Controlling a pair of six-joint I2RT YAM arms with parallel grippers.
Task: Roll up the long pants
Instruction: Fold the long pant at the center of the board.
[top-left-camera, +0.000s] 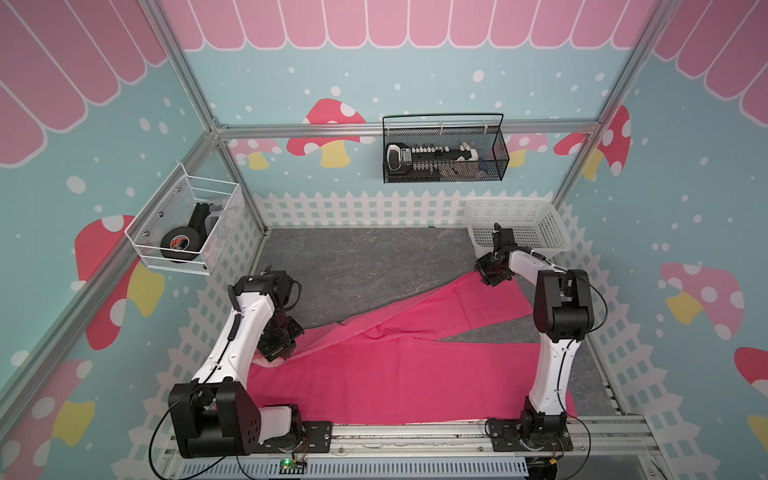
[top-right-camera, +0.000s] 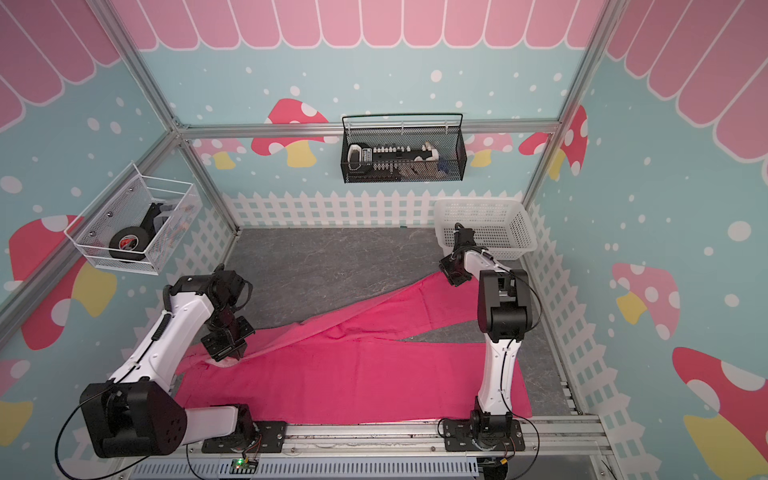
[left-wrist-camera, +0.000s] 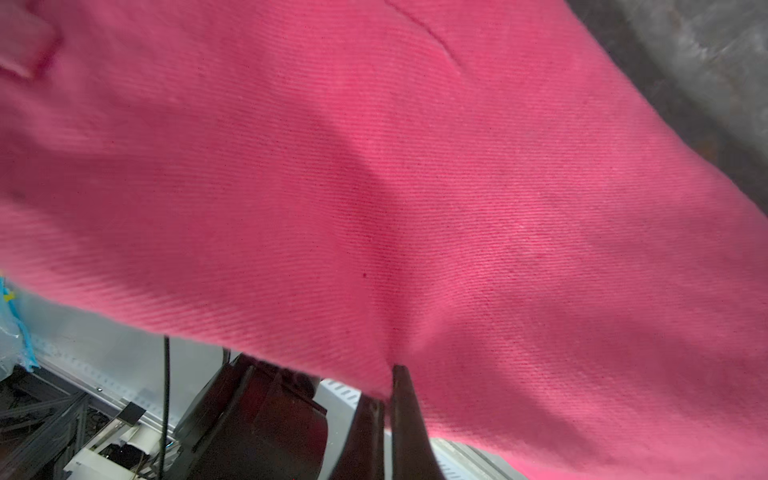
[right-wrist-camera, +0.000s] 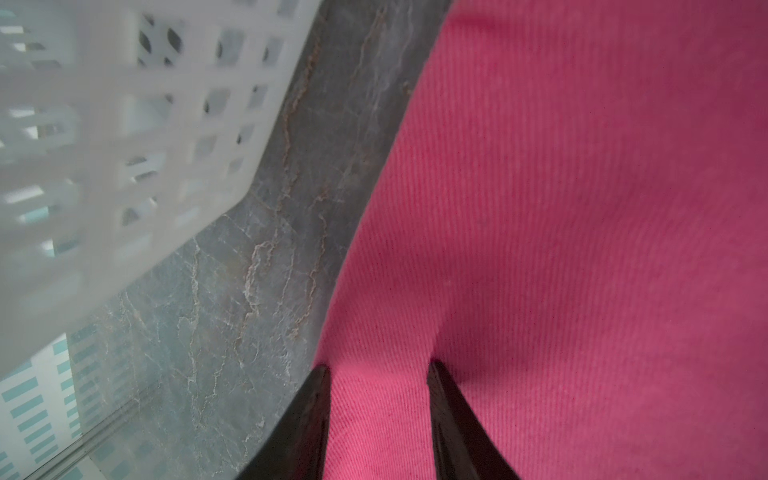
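With the hot-pink soft cloth long pants (top-left-camera: 395, 374) spread across the grey marbled counter (top-left-camera: 353, 266), the left pincer (left-wrist-camera: 386, 380), clamped shut on their edge, should pull low and evenly, while the right pincer (right-wrist-camera: 379, 365) straddles the far leg's end half-open, grip unclear.

White plastic basket (top-left-camera: 549, 232) on the grey desk (top-left-camera: 365, 266), far right corner. 2 wall baskets: white mesh (top-left-camera: 164, 216) holding black tape (top-left-camera: 179, 246), black wire (top-left-camera: 497, 160).

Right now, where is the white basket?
In both top views the white basket sits in the far right corner, just beyond the right gripper and the long pants.
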